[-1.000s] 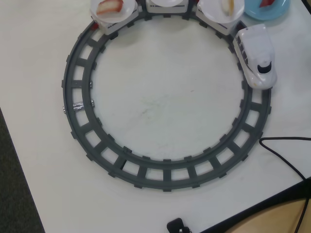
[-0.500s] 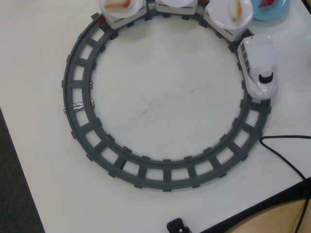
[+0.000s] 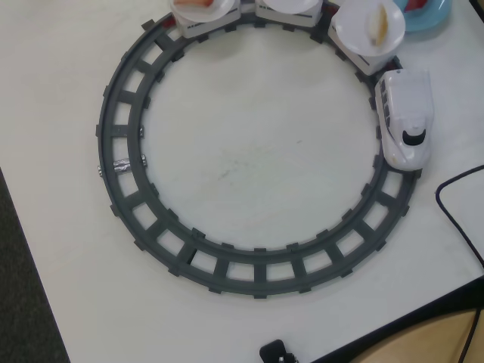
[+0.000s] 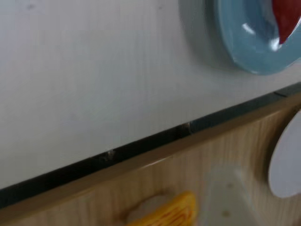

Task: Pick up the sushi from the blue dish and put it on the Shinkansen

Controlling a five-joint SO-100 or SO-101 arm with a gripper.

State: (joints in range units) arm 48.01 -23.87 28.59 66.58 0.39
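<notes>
at the upper right corner of the wrist view lies the sushi [image 4: 288, 16], red, on the blue dish [image 4: 244, 47], cut by the frame edge. only one blurred gripper finger shows at the bottom edge, so its state is unknowable. reaching it likely means heading toward that corner; the shinkansen [image 3: 404, 117] sits just below the dish in the overhead view.

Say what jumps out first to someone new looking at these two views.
In the overhead view, the grey ring track fills most of the white table, with the white toy train on its right side pulling cars topped with white plates along the top. In the wrist view, the blue dish with the red sushi sits top right, near the table's edge. Part of the tool shows, blurred, at the bottom of the wrist view.
</notes>
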